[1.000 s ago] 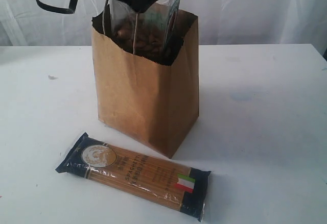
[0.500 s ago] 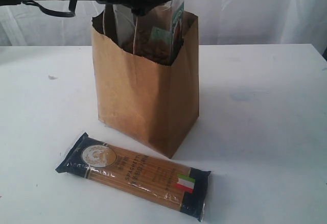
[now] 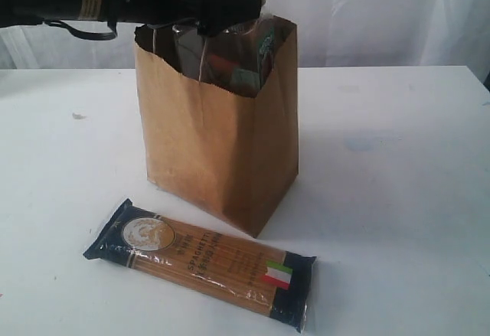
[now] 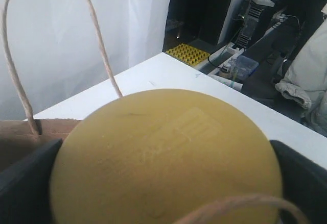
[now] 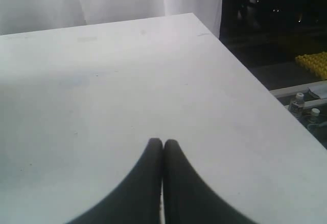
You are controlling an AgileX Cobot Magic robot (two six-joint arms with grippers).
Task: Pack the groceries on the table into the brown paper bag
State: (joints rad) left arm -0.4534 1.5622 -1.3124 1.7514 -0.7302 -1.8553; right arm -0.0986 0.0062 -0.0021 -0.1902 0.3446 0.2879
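Jar lower, seemingly inside bag.

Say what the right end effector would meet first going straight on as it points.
Probably the white table; nothing else shows ahead of the shut right end effector, though depth is unclear.
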